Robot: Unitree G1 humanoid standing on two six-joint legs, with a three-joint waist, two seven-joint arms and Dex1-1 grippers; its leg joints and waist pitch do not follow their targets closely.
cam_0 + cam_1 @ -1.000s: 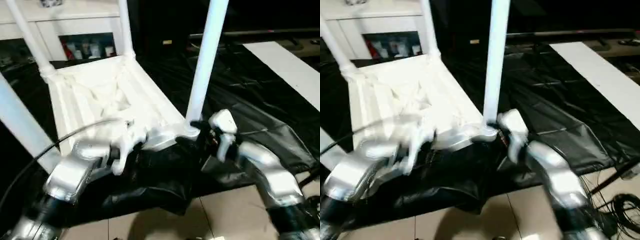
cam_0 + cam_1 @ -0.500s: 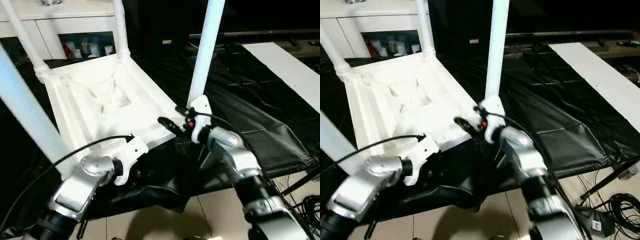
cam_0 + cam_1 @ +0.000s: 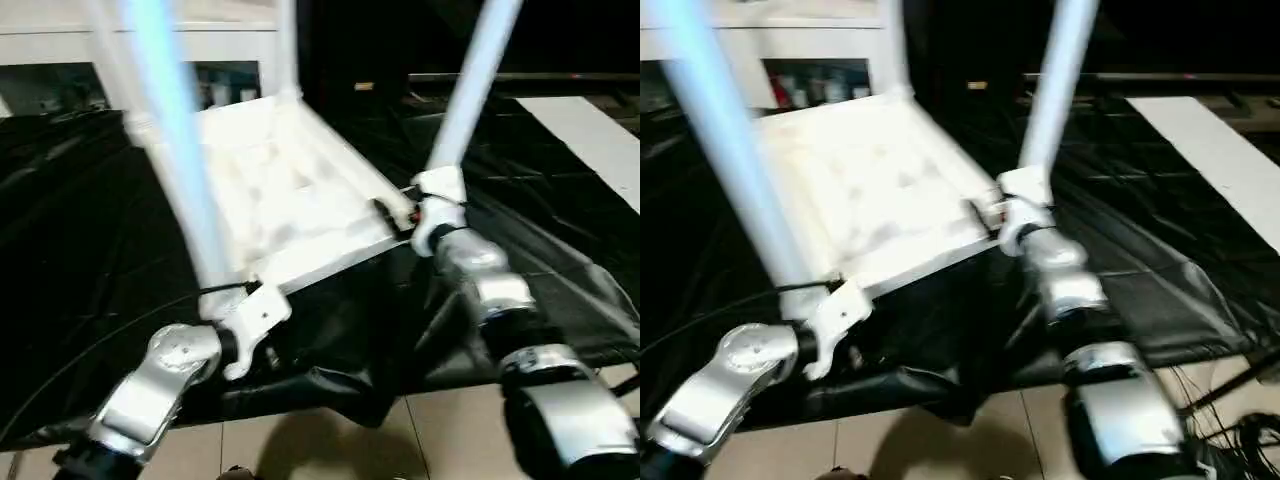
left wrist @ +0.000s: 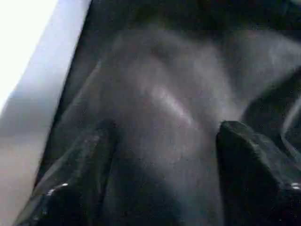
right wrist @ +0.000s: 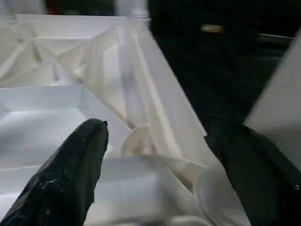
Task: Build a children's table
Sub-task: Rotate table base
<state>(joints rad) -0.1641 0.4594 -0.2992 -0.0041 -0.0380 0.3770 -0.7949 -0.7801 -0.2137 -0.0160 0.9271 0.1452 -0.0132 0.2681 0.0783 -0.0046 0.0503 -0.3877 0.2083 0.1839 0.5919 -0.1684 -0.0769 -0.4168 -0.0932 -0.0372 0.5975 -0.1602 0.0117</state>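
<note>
Children's table [image 3: 290, 190] lies upside down on black plastic sheet [image 3: 520, 200], ribbed underside up, legs [image 3: 470, 90] standing in its corner sockets. Right hand [image 5: 155, 141], fingers [image 5: 70, 174] apart, sits over the table's near right corner beside that leg's base. Left hand [image 4: 164, 155], fingers apart and empty, is over the sheet just off the table's near left corner. White cabinet [image 3: 200, 50] behind the table.

Black plastic sheeting [image 3: 90, 300] is covering most of the floor, beige tiles [image 3: 400, 440] showing at its near edge. White cabinet [image 3: 790, 60] is standing behind, glass doors possibly fronting small items. Pale strip [image 3: 590, 135] is lying at right.
</note>
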